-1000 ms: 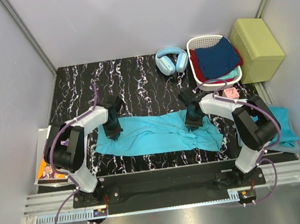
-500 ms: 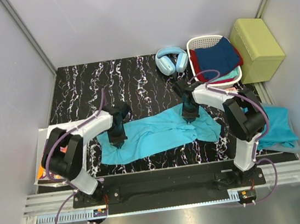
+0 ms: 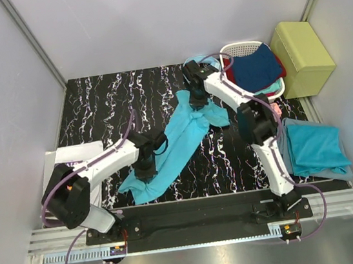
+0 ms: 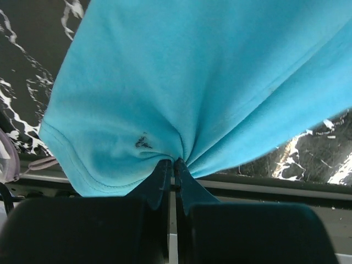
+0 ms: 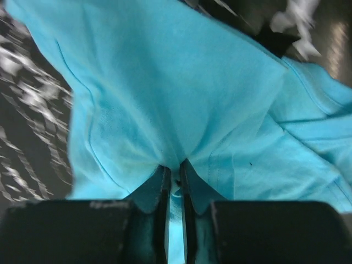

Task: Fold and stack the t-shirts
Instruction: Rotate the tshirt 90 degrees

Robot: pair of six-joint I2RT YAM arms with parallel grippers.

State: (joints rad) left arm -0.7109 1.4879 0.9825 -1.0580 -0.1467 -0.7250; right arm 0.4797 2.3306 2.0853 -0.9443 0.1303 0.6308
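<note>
The shirt [image 3: 177, 138] is soft, thin turquoise cloth. It hangs in a slack diagonal band over the black, white-veined table [image 3: 95, 103], from near left up to far right. The left gripper [image 3: 143, 169] has its fingers pressed together on a bunch of cloth near the low end. In the left wrist view the gripper [image 4: 171, 162] pinches the shirt [image 4: 192, 82] just above a stitched hem, with creases fanning out from the grip and a small dark mark beside it. The right gripper [image 3: 194, 98] pinches the high end. In its wrist view the gripper [image 5: 175, 165] has the shirt [image 5: 165, 93] gathered between narrow fingers, with seams running off to the right.

A second shirt [image 3: 315, 149] lies flat and smooth at the table's right edge. A white perforated basket [image 3: 240, 47] stands at the far right corner, just beside the right arm. Bare marble shows to the far left and at near right.
</note>
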